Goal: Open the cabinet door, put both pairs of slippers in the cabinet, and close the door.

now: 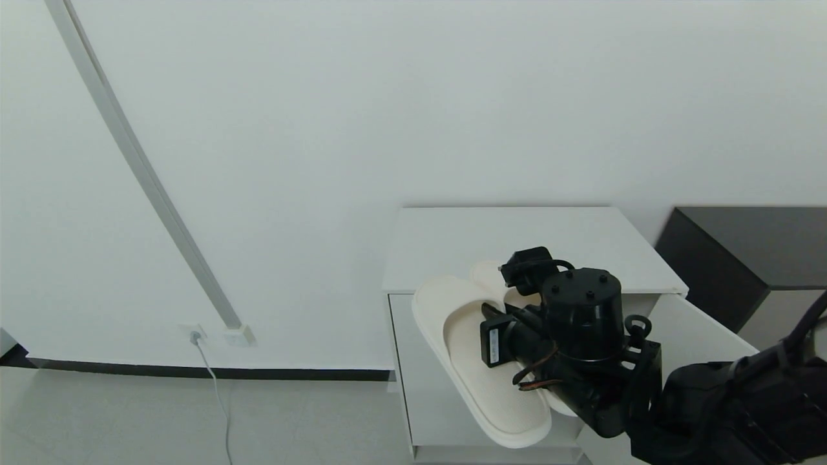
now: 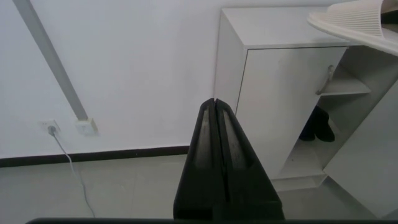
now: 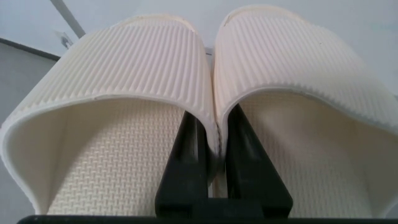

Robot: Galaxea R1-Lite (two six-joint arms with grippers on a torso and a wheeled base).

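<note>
The right gripper (image 3: 214, 134) has its fingers (image 3: 186, 155) shut tight on the cream slippers (image 3: 137, 68). They pinch the two inner sides together, so the pair is held as one. In the head view the slippers hang up in the air, near the top front edge of the white cabinet (image 1: 504, 239), with the toes pointing toward the wall. The left gripper (image 2: 215, 109) has its fingers pressed together with nothing between them. It sits well apart from the cabinet and points toward it. On the cabinet, the shut door (image 2: 286, 99) with its small handle (image 2: 324, 79) covers one side. The other side is open, and the open door (image 2: 373, 162) swings out toward the robot. Inside there is a shelf (image 2: 345, 87), and lower down a pair of dark shoes (image 2: 317, 127) stands at the back. I think the door-opening step is done, and the step now is putting this pair in. The slippers look too high for the open side. The next move likely needs the right arm to come down, line the pair up with the opening, and slide it in flat where there is room. It should keep away from the shut door and the shelf edge, and only then let go.
</note>
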